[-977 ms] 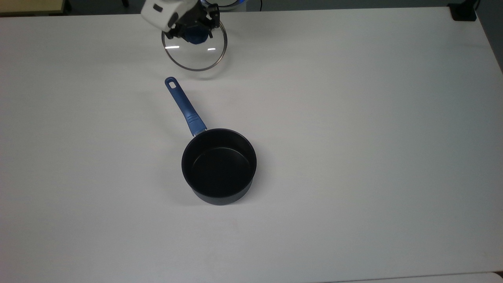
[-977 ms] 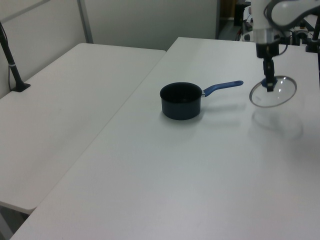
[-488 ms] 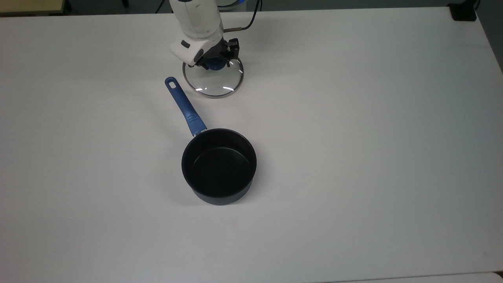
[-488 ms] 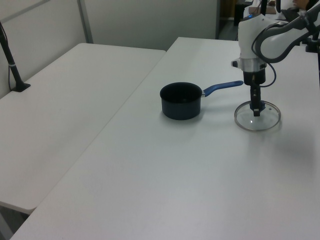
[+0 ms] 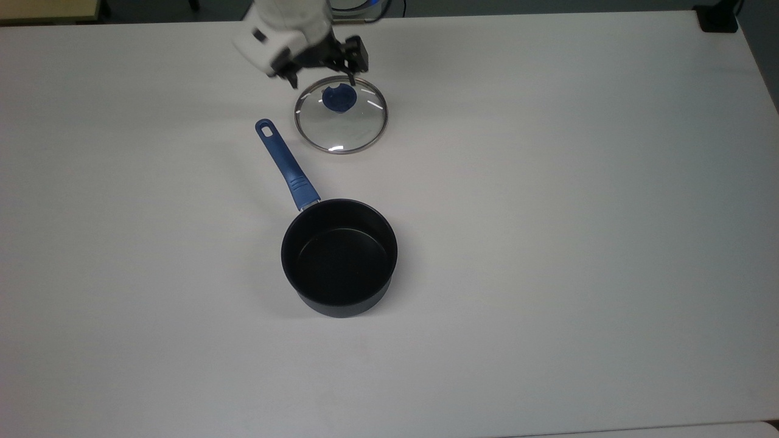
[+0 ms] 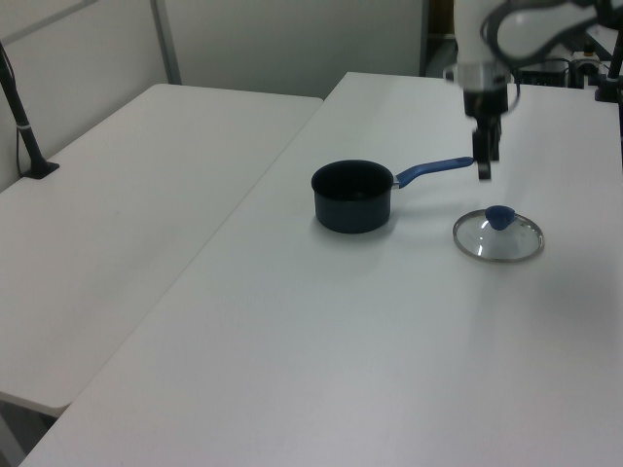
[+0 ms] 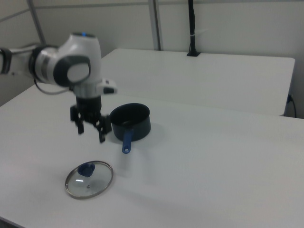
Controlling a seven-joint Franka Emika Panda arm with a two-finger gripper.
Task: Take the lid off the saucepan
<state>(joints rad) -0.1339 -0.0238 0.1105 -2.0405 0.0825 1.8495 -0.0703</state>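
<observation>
Lid (image 5: 341,115) flat on bench (image 5: 548,213), knob up, clear of saucepan (image 5: 339,257), just past tip of saucepan's handle (image 5: 286,164). Saucepan uncovered, black inside showing; removal looks complete. Pincer (image 7: 90,131) above lid knob (image 6: 499,216), not touching it, fingers spread apart, nothing held. Judged: lid set flat so it rests stable, near handle end yet off pan so rim stays free. Pincer moving over knob, consistent with straight vertical release.

2 white tables (image 6: 146,195), grey partition wall (image 7: 228,28)
</observation>
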